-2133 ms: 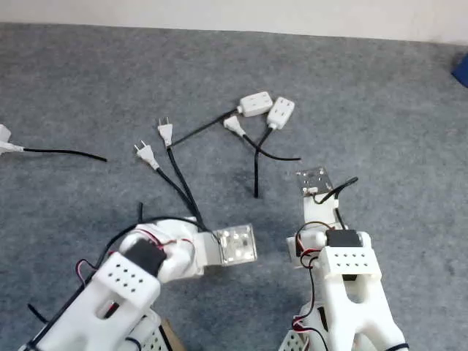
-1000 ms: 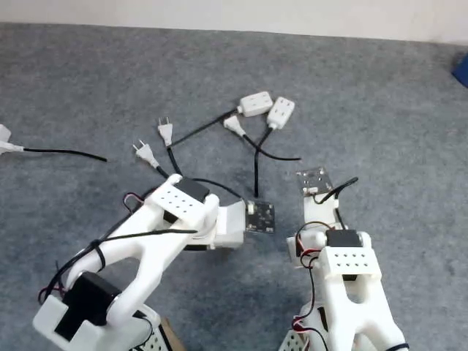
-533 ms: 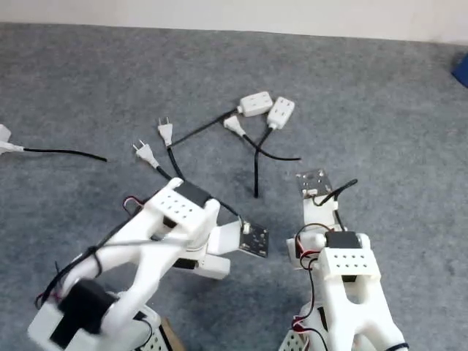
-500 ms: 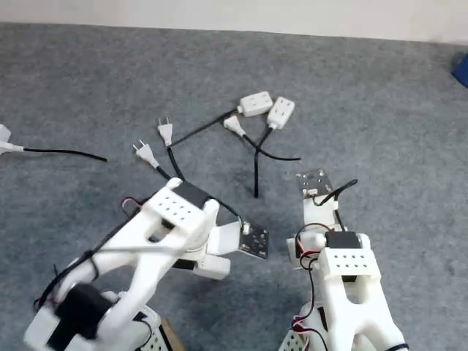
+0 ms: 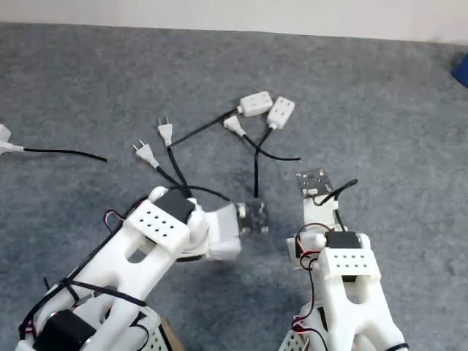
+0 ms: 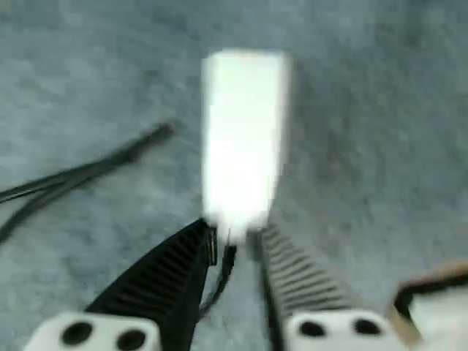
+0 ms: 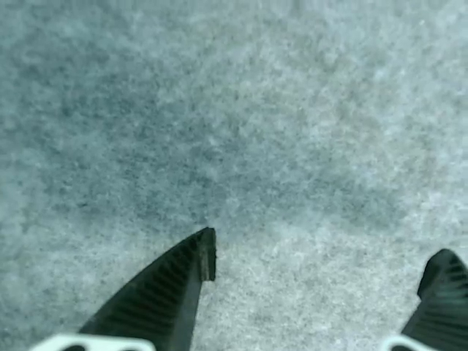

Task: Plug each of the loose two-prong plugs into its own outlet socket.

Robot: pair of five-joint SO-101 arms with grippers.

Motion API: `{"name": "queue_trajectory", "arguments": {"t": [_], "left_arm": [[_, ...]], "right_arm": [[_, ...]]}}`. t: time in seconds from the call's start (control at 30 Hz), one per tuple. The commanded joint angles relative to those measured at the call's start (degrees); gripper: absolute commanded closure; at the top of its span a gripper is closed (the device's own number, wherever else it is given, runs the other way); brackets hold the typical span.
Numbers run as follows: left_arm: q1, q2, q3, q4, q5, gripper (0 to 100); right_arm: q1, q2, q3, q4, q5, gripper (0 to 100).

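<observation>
Two white two-prong plugs [image 5: 165, 131] [image 5: 145, 153] lie on the grey carpet at the ends of black cords, left of centre. A third plug [image 5: 234, 126] rests close beside two white outlet sockets [image 5: 256, 104] [image 5: 281, 112] farther back. My left gripper [image 6: 234, 238] hovers over the carpet near the cords' middle, its fingers almost together and the cord end of a blurred white block between them. The block [image 6: 245, 139] reaches just past its tips; I cannot tell what it is. My right gripper [image 7: 322, 248] is open over bare carpet, right of the cords.
Another white plug [image 5: 4, 140] with a black cord [image 5: 66, 152] lies at the far left edge. Black cords [image 5: 257, 164] run between the sockets and the arms. A blue object [image 5: 462, 69] sits at the right edge. Bare carpet lies to the right.
The left arm has turned its wrist but hardly moved otherwise, still near the cords' middle. The right arm, plugs and sockets have not moved.
</observation>
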Motion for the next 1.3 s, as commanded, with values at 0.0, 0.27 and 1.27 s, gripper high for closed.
{"name": "queue_trajectory", "arguments": {"t": [0.0, 0.27, 1.27], "left_arm": [[1.1, -0.7, -0.4, -6.0, 6.2, 68], [1.2, -0.7, -0.3, -6.2, 6.2, 71], [-3.3, 10.9, -8.0, -20.7, 1.8, 77]], "right_arm": [[-0.6, 0.2, -0.3, -0.7, 0.7, 58.4], [-0.6, 0.2, -0.3, -0.6, 0.7, 58.4], [-0.6, 0.2, -0.3, -0.5, 2.0, 58.4]]}}
